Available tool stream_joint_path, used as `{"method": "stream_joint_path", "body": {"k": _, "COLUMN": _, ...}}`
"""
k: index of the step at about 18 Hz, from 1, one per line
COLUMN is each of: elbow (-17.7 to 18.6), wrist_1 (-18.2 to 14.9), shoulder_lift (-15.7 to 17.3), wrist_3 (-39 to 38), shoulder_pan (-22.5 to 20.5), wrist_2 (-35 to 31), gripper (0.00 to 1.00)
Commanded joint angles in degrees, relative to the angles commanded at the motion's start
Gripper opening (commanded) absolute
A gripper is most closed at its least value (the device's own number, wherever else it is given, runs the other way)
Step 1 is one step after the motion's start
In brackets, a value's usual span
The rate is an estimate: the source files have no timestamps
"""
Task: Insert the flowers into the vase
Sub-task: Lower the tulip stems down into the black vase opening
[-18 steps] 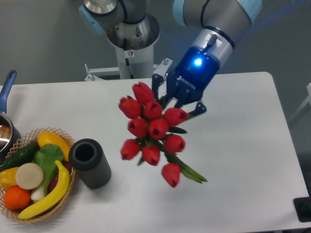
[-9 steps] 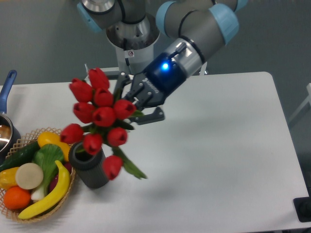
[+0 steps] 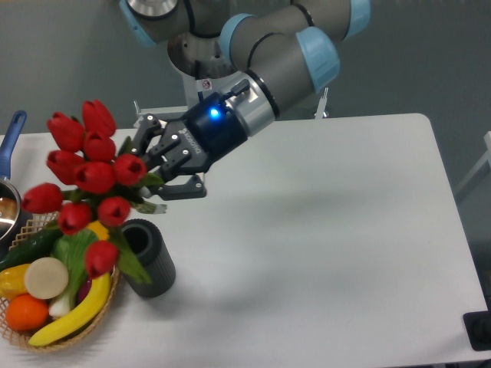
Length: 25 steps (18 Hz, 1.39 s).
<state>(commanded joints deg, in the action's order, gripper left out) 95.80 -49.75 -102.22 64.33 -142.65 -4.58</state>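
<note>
The flowers [image 3: 86,172], a bunch of red tulip buds with green stems and leaves, hang in the air at the left, above the wicker basket and up-left of the vase. My gripper [image 3: 150,172] is shut on their stems from the right side. The vase [image 3: 146,257], a dark grey cylinder with an open round mouth, stands on the white table just below the gripper. The lowest bud and a green leaf overlap the vase's left rim in this view. The stem ends poke out to the right just below the fingers.
A wicker basket [image 3: 73,330] with a banana, an orange, greens and other produce sits directly left of the vase. A blue-handled metal pot [image 3: 9,165] is at the far left edge. The arm's base column [image 3: 201,77] stands behind the table.
The arm has swung left across the table, carrying the flowers from the table's middle, over the vase, to a spot above the basket. The vase has not moved.
</note>
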Motion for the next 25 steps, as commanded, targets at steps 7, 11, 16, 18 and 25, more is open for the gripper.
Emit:
{"method": "stream_joint_path", "body": {"k": 7, "elbow": 0.09, "wrist_1": 0.00, "shoulder_lift": -4.13, "wrist_3": 4.05, "shoulder_pan": 0.88, "wrist_2": 3.25, "gripper": 0.16}}
{"method": "stream_joint_path", "body": {"k": 11, "elbow": 0.26, "wrist_1": 0.00, "shoulder_lift": -5.19, "wrist_3": 4.31, "shoulder_pan": 0.88, "wrist_2": 4.66, "gripper": 0.16}}
{"method": "stream_joint_path", "body": {"k": 16, "elbow": 0.26, "wrist_1": 0.00, "shoulder_lift": -6.68, "wrist_3": 5.19, "shoulder_pan": 1.14, "wrist_2": 5.02, "gripper": 0.16}}
{"method": "stream_joint_path", "body": {"k": 18, "elbow": 0.26, "wrist_1": 0.00, "shoulder_lift": -7.56, "wrist_3": 5.28, "shoulder_pan": 1.14, "wrist_2": 4.93, "gripper": 0.16}}
{"method": "stream_joint_path", "body": {"k": 25, "elbow": 4.12, "wrist_1": 0.00, "shoulder_lift": -7.65, "wrist_3": 9.74, "shoulder_pan": 1.32, "wrist_2": 5.02, "gripper": 0.16}}
